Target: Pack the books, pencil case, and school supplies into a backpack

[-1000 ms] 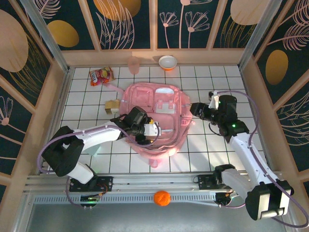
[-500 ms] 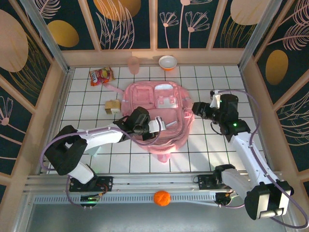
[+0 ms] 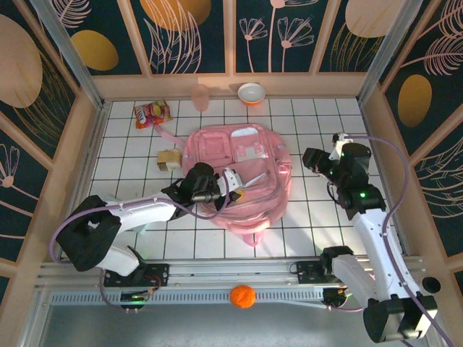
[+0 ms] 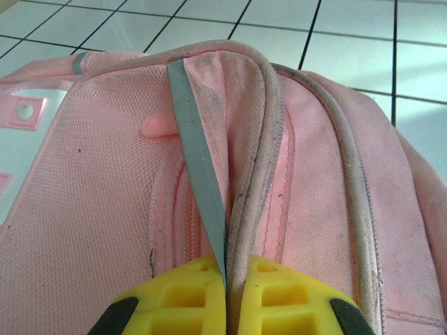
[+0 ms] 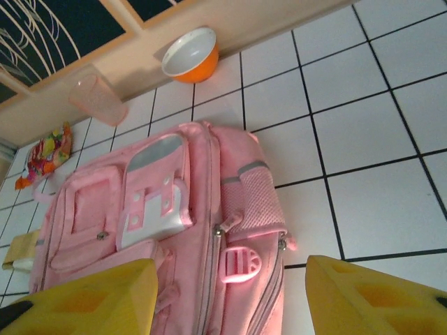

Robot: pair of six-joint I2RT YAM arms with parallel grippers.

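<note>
Left hand (image 4: 227, 300) clamped shut on a fold of the backpack (image 3: 264, 181) (grey trim strip and piping pinched between its fingers (image 4: 181, 296)). Right hand (image 5: 230, 279) open, empty, near the backpack's right side. Backpack lies flat on the counter (image 3: 304, 217); tan block (image 3: 169, 159) beside its left edge.

Left gripper (image 3: 233, 181) at frame centre, arm stretched low, fingers (image 4: 188, 296) pinched on backpack (image 3: 262, 168) edge, right gripper (image 3: 312, 157) centre-right, arm bent, fingers (image 5: 91, 293) parted
</note>
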